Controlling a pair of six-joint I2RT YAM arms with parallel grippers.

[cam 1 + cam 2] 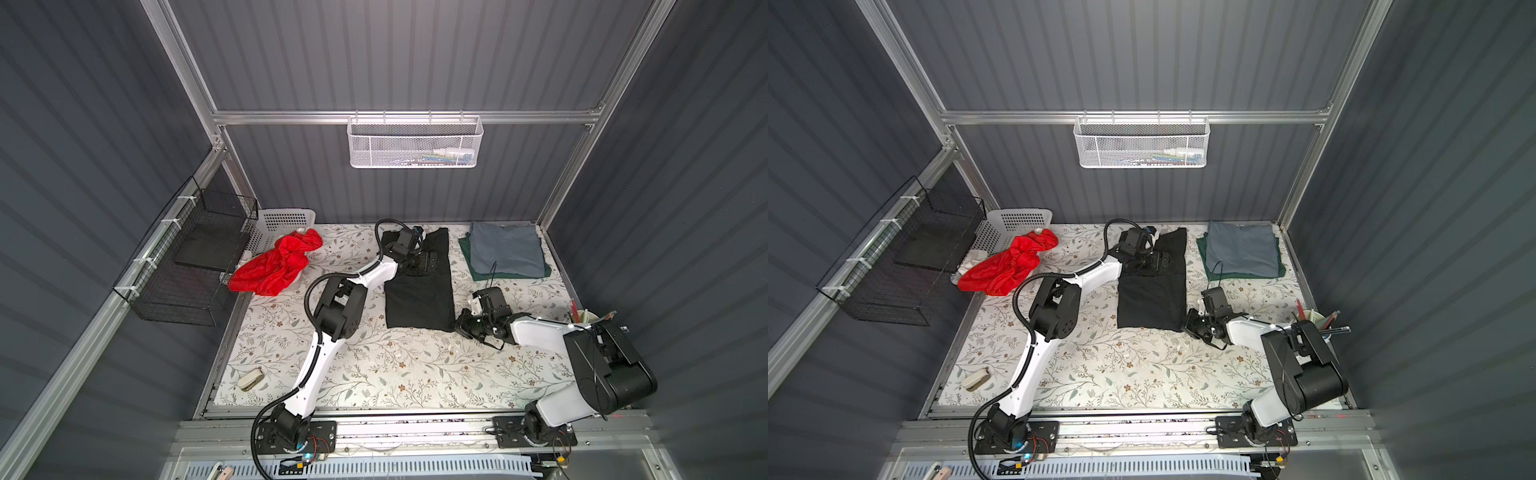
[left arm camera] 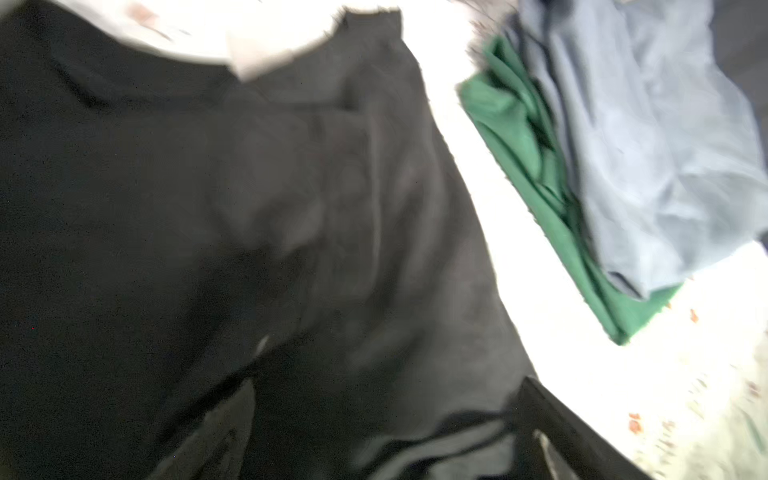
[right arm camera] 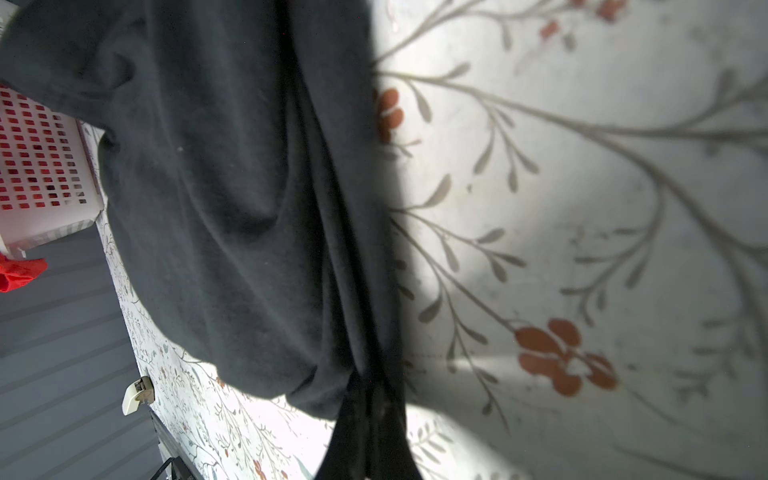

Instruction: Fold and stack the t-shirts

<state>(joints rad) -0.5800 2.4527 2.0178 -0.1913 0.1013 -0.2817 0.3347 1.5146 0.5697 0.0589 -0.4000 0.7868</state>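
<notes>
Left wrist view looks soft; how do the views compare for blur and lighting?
Left wrist view: smeared throughout, black t-shirt edges streaked, table washed out. Right wrist view: sharper, with a dark shadow beside the cloth. Both top views: sharp and evenly lit.

1. The left arm (image 1: 316,365) rises from its base at the near edge of the desk (image 1: 374,374), elbow bent, forearm reaching toward the far side.
2. The left gripper (image 1: 426,262) points down; in the blurred wrist view its fingers (image 2: 557,432) look spread wide apart.
3. The right arm (image 1: 540,332) is folded, with the forearm low and pointing left.
4. The right gripper (image 1: 460,327) sits low, fingers (image 3: 365,440) pinched on a corner of the black t-shirt (image 1: 419,299).
</notes>
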